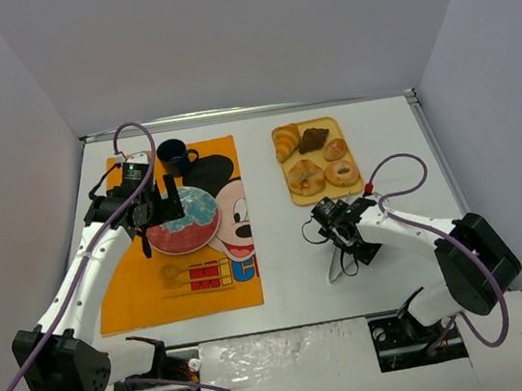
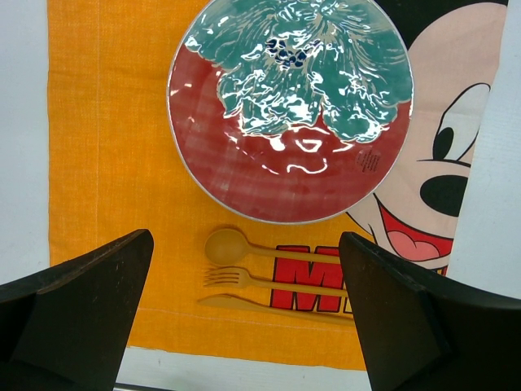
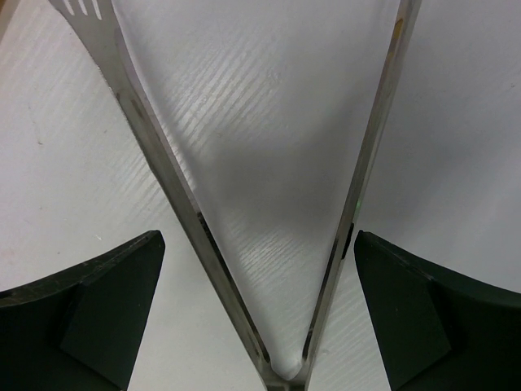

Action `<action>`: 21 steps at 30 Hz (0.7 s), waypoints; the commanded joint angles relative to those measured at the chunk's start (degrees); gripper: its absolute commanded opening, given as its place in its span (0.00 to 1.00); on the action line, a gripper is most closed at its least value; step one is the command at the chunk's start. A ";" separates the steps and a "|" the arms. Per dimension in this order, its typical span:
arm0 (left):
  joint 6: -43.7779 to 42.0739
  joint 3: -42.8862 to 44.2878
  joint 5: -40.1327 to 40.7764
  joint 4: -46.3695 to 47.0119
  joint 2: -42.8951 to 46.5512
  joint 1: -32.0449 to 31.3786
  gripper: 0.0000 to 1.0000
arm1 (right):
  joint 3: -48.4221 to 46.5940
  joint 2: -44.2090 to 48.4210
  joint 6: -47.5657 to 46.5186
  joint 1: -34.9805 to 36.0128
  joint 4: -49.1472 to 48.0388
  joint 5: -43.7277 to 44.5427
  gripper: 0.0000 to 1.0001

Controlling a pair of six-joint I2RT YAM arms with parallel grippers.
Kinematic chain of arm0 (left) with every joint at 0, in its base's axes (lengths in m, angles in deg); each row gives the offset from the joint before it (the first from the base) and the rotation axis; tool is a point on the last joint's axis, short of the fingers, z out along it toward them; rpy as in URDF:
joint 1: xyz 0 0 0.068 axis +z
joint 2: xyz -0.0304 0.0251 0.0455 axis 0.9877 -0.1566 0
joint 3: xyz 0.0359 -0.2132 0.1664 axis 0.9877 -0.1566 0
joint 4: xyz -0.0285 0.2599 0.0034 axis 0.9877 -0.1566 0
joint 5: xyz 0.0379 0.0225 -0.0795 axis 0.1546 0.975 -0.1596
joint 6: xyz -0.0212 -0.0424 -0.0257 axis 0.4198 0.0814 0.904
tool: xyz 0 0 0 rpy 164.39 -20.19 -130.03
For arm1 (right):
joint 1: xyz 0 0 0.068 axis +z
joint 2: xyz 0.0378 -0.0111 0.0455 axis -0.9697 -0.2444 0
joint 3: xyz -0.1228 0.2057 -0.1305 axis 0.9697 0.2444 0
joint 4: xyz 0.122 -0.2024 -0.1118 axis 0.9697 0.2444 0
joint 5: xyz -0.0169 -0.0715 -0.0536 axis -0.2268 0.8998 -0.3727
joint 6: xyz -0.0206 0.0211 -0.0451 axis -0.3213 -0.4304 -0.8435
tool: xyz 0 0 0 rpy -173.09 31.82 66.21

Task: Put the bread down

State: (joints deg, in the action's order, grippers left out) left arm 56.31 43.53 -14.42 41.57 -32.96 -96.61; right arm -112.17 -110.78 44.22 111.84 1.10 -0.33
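Two arms over the table. The bread is a golden croissant lying in the far-left corner of a yellow tray, which sits near the far edge, right of centre. On the same tray: a dark chocolate pastry just beside the croissant, and three round pastries toward the tray's near end. Nothing is touching the bread.

Left hand hangs above a red-and-teal plate on an orange cartoon placemat covering the left half of the table. Its fingers are spread wide, with nothing between them. A spoon, fork and knife lie in a row on the mat on the near side of the plate. A dark blue mug stands at the mat's far edge.

Right hand sits low near the table's middle, right by the tray's near edge. Its fingers are spread — metal tongs lie on the table in the gap between them, hinge toward the wrist, arms splayed in a V. Cannot tell whether the fingers touch the tong arms.
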 commanded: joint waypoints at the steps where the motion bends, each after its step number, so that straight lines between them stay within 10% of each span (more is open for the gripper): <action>1: -0.66 1.74 0.98 2.07 0.22 0.50 0.97 | 1.37 -0.60 1.86 -0.62 -0.55 1.63 1.00; 16: -0.95 0.88 1.30 2.16 0.57 0.50 0.97 | 2.40 -5.32 1.53 -2.21 -2.07 5.62 1.00; 21: -1.04 0.80 1.52 2.07 0.66 0.50 0.97 | 2.68 -4.83 1.53 -2.14 -2.07 6.31 0.83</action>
State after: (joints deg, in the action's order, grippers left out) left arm 56.05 43.42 -14.30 41.63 -33.12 -96.61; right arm -109.88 -114.53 44.40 110.29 -1.69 3.23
